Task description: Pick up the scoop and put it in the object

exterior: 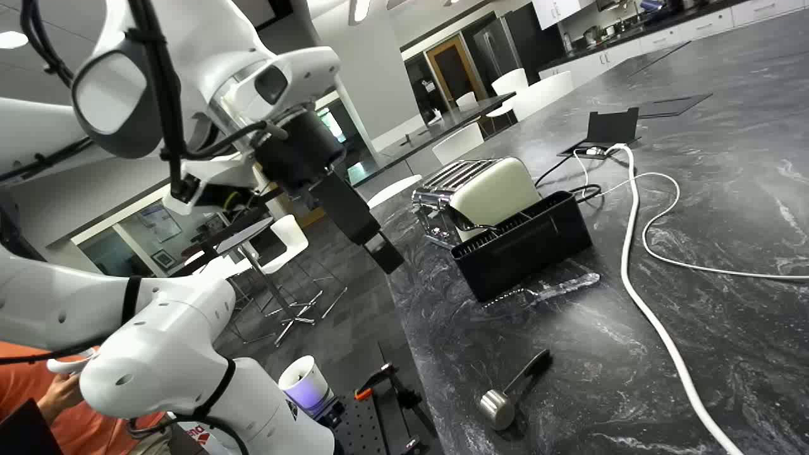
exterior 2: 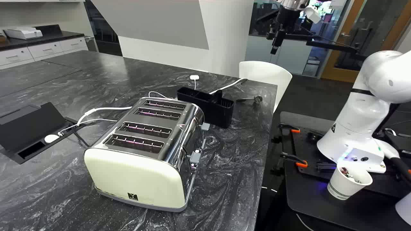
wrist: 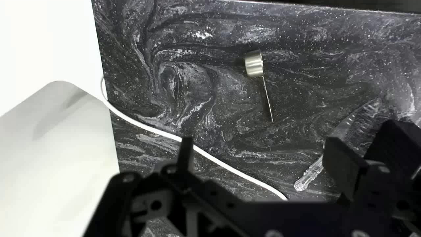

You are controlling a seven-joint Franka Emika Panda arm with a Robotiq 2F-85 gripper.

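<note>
The scoop, a small metal cup with a thin handle, lies on the dark table in both exterior views (exterior: pixel 497 409) (exterior 2: pixel 257 99). In the wrist view the scoop (wrist: pixel 254 64) lies beyond the fingertips, its handle pointing back toward them. A black box (exterior: pixel 524 253) with open compartments stands beside the toaster; it also shows in an exterior view (exterior 2: pixel 205 106). My gripper (wrist: pixel 260 144) is open, with nothing between its wide-apart fingers. In both exterior views the gripper (exterior: pixel 384 249) (exterior 2: pixel 274 49) hangs high above the table, apart from the scoop and box.
A cream toaster (exterior: pixel 496 193) (exterior 2: pixel 135 179) stands against the box. A clear plastic knife (exterior: pixel 565 287) (wrist: pixel 309 174) lies near the box. A white cable (exterior: pixel 632 278) (wrist: pixel 223 164) runs across the table. A black open case (exterior 2: pixel 32 128) lies behind the toaster. The table edge (wrist: pixel 296 5) is near the scoop.
</note>
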